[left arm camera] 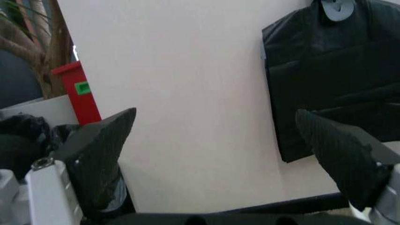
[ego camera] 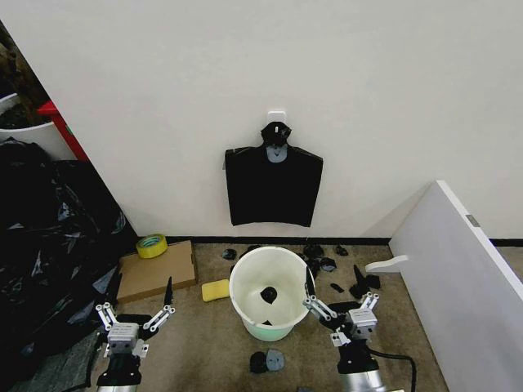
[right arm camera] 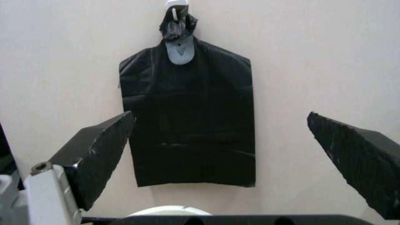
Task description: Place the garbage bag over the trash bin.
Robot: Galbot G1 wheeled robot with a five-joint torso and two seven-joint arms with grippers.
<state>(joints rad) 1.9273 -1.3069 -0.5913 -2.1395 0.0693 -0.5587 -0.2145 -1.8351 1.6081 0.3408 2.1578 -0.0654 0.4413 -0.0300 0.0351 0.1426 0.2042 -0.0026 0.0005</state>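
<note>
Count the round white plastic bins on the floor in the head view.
1. The round white plastic bin stands on the floor below the flat black bundle hanging on the wall, between the left gripper and the right gripper. The heap of black plastic sheeting may hide others.

A: What is crowding the trash bin [ego camera: 270, 292]?

B: The right end effector [ego camera: 341, 304], fingers spread, is sitting just beside its rim; the left end effector [ego camera: 136, 314], also spread, is hanging well apart from it. A yellow sponge [ego camera: 216, 290] is lying just beside the bin, with black scraps [ego camera: 268, 360] near its base.

A: And above the bin?

B: Open air is reaching up to the black bundle [ego camera: 274, 184] hanging on the wall [ego camera: 368, 98] behind the bin.
</note>
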